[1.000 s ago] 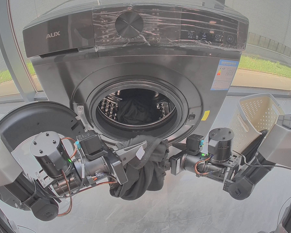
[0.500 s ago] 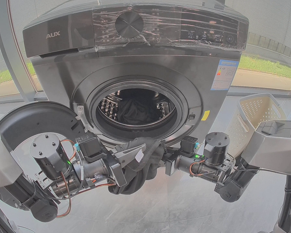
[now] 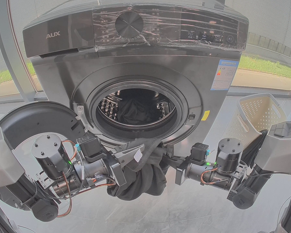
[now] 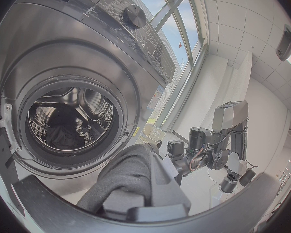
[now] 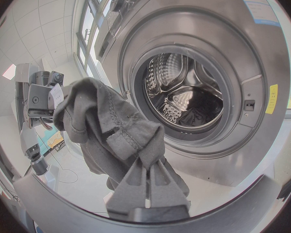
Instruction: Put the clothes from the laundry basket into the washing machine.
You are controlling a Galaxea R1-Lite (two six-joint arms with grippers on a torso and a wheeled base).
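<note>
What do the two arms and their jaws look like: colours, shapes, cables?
The left arm and right arm look alike: black round motor housings with bolted flat caps, pale grey angular shells on the upper links, and a small black camera box with a teal plug at each wrist. Orange and white cables loop along the joints, and each shows a green light. The jaws are grey, tapering wedges.

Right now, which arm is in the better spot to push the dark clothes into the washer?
Probably left. Both pinch the dark garment, but the left tool holds it right below the washing machine's opening, while the right tool sits lower and off to the side.
</note>
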